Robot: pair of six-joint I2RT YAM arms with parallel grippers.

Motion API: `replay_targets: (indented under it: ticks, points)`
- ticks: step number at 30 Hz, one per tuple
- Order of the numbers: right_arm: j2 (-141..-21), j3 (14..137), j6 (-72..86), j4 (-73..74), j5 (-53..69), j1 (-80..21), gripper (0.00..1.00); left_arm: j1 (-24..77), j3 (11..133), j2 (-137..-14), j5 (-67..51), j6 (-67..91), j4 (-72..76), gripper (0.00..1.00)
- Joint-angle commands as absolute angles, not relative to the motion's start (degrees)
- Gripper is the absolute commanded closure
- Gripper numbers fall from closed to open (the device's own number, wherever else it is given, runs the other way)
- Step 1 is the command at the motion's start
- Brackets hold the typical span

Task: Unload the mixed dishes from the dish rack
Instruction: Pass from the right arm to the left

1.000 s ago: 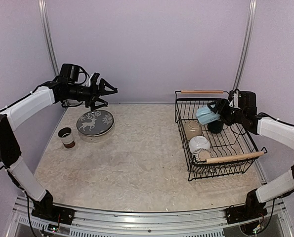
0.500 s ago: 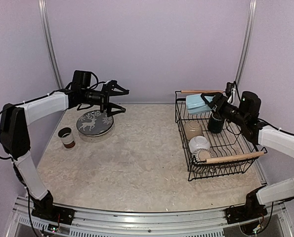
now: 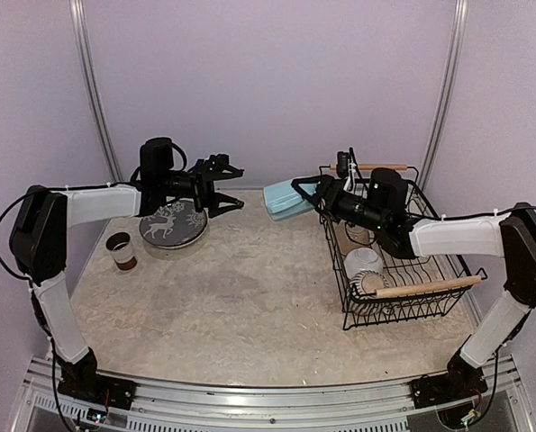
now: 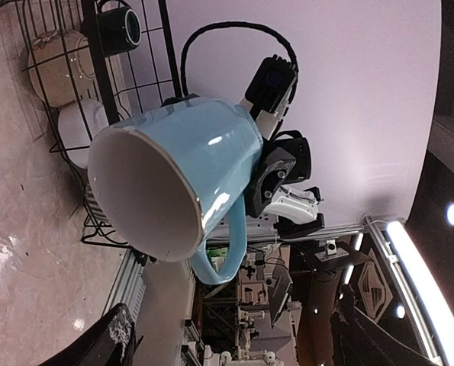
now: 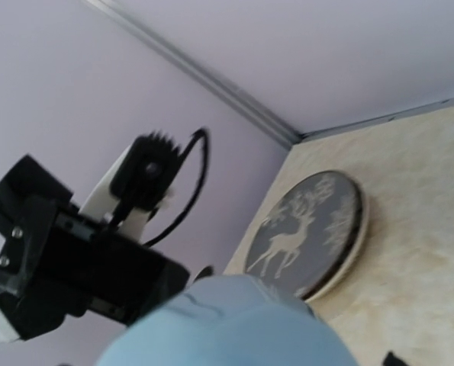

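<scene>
Between my two arms, above the tabletop [image 3: 249,297], the light blue mug [image 3: 284,200] lies on its side in my right pincer [image 3: 304,193], which is clamped on the end nearer the dish rack [image 3: 412,301]. I judge the main risk to be a drop onto the hard surface, if my right lets go before my left has a firm hold. My left pincer [image 3: 234,187] stands wide open near the mug without touching it; the mug's mouth faces it, so closing off-centre on the thin rim could knock the mug loose.

A beige mottled table [image 3: 249,297] stands before lilac walls [image 3: 268,81] and metal poles [image 3: 92,90].
</scene>
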State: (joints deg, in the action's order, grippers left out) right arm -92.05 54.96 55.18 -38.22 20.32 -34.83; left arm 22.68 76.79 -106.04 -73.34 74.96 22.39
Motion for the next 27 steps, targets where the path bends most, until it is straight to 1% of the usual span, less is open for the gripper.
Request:
replay_targets:
  ticks: [1, 4, 8, 17, 19, 22, 27]
  points:
    - [-94.5, 60.0, 55.6, -49.8, 19.9, -38.0, 1.00, 23.7, 75.6, -107.8, -75.7, 83.0, 34.5, 0.18]
    - [-96.5, 61.3, 55.8, -50.6, 19.8, -38.9, 1.00, 23.8, 75.0, -108.4, -75.7, 86.0, 37.9, 0.21]
    - [-98.5, 61.4, 56.3, -53.3, 19.7, -40.1, 1.00, 24.8, 75.0, -109.2, -75.9, 86.7, 38.4, 0.24]
    - [-101.6, 60.7, 56.0, -57.1, 20.1, -41.6, 1.00, 26.0, 75.0, -110.7, -76.5, 89.7, 42.4, 0.41]
    - [-102.1, 60.5, 55.6, -57.6, 19.8, -41.8, 1.00, 26.4, 75.0, -111.3, -76.7, 91.6, 45.1, 0.44]
    - [-102.9, 58.8, 56.6, -62.6, 19.4, -41.9, 1.00, 27.2, 75.0, -113.4, -77.0, 96.4, 51.1, 0.49]
    - [-104.6, 57.3, 57.8, -66.8, 18.8, -42.0, 1.00, 28.0, 75.3, -117.0, -76.5, 108.0, 64.8, 0.61]
